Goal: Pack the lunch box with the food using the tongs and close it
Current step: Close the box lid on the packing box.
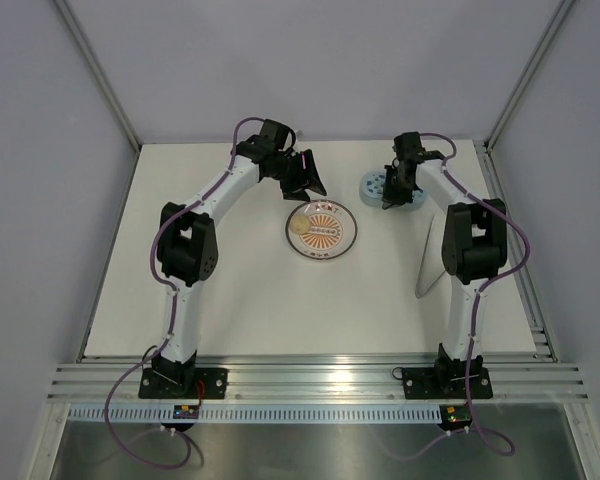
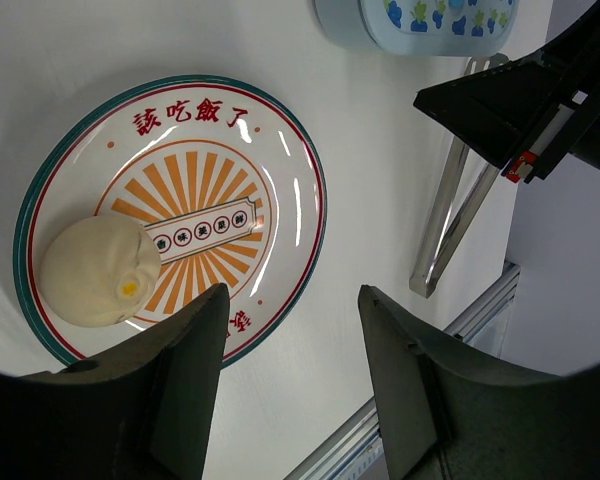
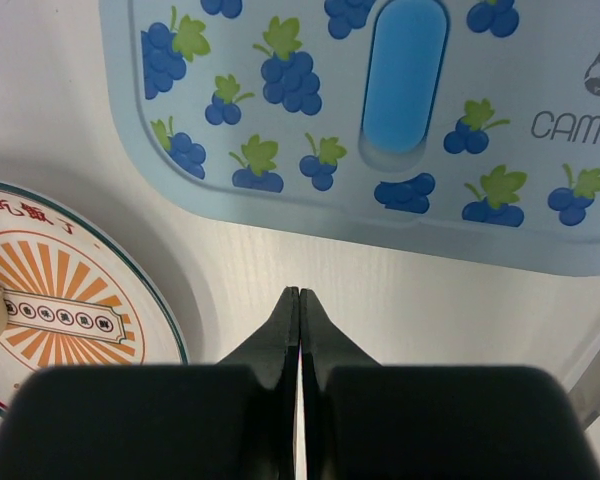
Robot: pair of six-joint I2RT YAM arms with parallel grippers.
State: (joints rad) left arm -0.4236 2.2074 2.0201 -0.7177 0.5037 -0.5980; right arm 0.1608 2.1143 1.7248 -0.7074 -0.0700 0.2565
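Observation:
The lunch box (image 1: 378,185) stands at the back of the table, covered by its pale-blue lid (image 3: 380,120) printed with grapes. Its side wall shows at the top of the left wrist view (image 2: 342,25). The only food I see is a pale round bun (image 2: 100,270) on the left part of the sunburst plate (image 1: 321,230). The silvery tongs (image 2: 460,215) lie on the table right of the plate, untouched. My left gripper (image 2: 292,295) hangs open above the plate's far edge, empty. Just off the lid's near edge, my right gripper (image 3: 300,292) is shut on nothing.
The plate rim (image 3: 130,280) lies left of the right gripper's tips. The tongs (image 1: 432,250) stretch along the right arm toward the near edge. A metal rail (image 1: 320,375) runs along the table front, and grey walls enclose the back and sides.

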